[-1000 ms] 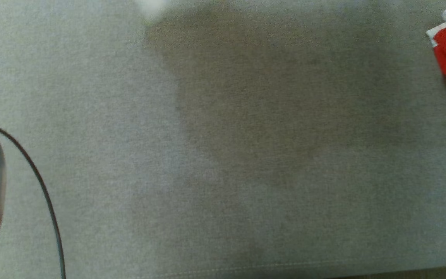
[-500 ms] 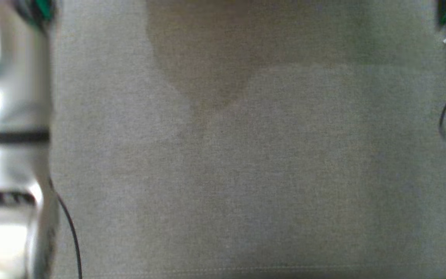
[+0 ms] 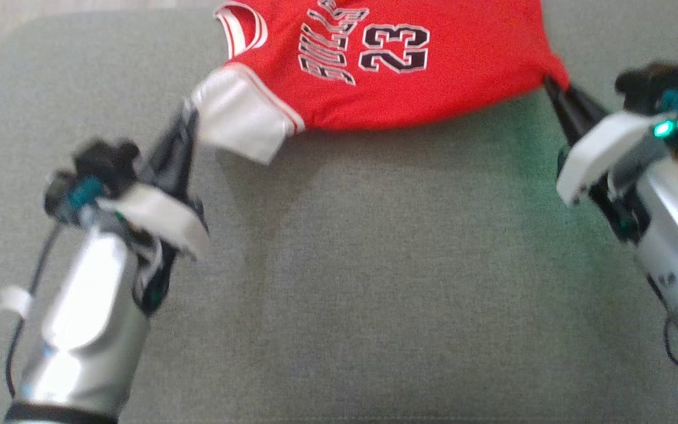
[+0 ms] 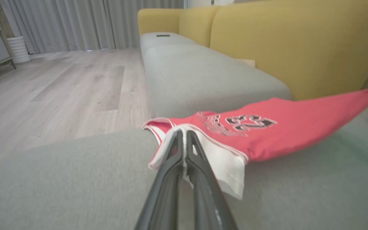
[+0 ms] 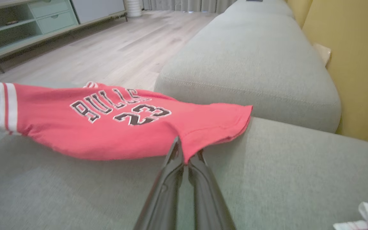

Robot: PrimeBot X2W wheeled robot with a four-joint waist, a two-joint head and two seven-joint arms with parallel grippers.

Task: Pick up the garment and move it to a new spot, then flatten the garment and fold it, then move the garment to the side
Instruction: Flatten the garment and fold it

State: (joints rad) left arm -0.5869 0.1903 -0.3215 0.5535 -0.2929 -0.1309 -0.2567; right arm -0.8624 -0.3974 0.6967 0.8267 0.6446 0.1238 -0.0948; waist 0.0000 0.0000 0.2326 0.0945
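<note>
Lettering on the red jersey
"BULLS" over "23" in black, white-edged characters; blurred, seemingly the same, in the left wrist view.

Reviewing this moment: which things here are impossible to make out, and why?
- Head view: the jersey runs past the top edge, hiding its far part.
- Head view: the left tool is blurred by motion.
- Right wrist view: a second red-and-white cloth is cut by the bottom corner; unidentifiable.
- Left wrist view: a dark item on the far cushion is too small.
</note>
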